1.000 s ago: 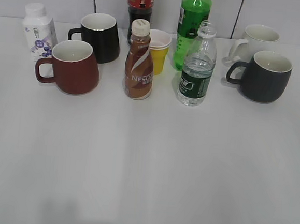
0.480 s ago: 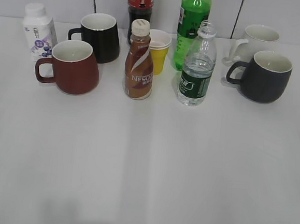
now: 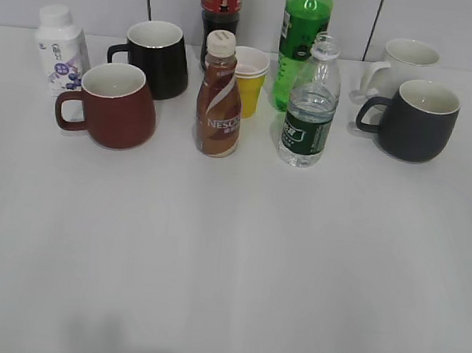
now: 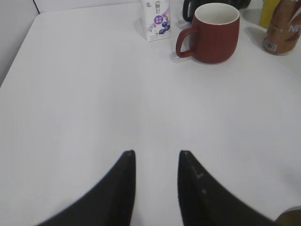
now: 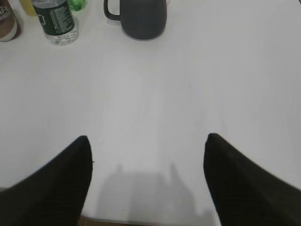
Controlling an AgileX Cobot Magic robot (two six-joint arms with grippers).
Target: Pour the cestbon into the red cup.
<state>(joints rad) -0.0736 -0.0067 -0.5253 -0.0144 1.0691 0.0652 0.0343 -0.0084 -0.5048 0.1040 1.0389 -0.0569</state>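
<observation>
The cestbon point(image 3: 309, 109), a clear ribbed bottle with a dark green label and no cap, stands upright right of centre; its lower part shows in the right wrist view point(image 5: 56, 21). The red cup point(image 3: 117, 106) stands upright at the left, handle to the left; it also shows in the left wrist view point(image 4: 214, 33). My left gripper point(image 4: 156, 153) is open and empty over bare table, well short of the cup. My right gripper point(image 5: 146, 137) is wide open and empty near the table's front edge. Neither gripper shows in the exterior view.
A brown Nescafe bottle point(image 3: 219, 97), a yellow paper cup point(image 3: 250, 79), a bright green bottle point(image 3: 303, 30), a dark cola bottle point(image 3: 220, 3), a black mug point(image 3: 157, 57), a white milk bottle point(image 3: 60, 48), a dark grey mug point(image 3: 416, 119) and a white mug point(image 3: 404, 63) stand along the back.
</observation>
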